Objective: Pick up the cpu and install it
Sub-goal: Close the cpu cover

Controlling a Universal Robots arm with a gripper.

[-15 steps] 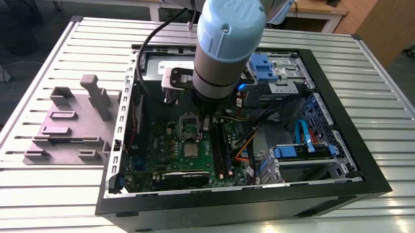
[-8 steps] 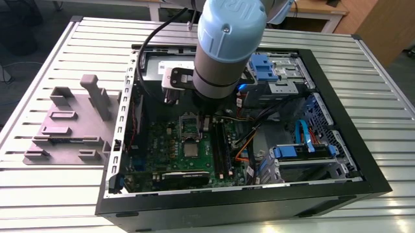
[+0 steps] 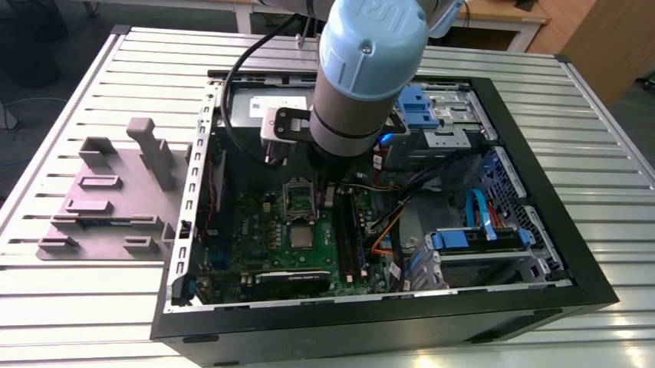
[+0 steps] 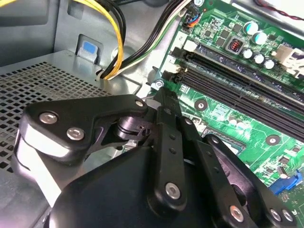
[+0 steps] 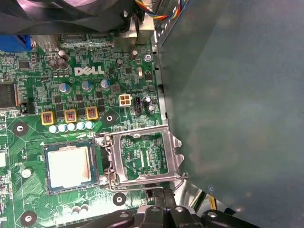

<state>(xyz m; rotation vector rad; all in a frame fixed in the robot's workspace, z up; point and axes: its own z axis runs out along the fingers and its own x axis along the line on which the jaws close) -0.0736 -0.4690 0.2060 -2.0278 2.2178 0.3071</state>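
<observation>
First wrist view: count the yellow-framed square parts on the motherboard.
3, in one row on the motherboard beside the cpu: one end part, the middle part, the far end part. Others may be hidden elsewhere on the board.

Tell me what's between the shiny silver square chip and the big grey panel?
In the first wrist view, a flipped-open silver metal bracket lies between the shiny silver square cpu and the big grey metal panel.

"Is any print showing?"
"White lettering is sitting on the green motherboard in the first wrist view."
"Anything more?"
"A white sticker is showing inside the case, too small for reading."
</observation>
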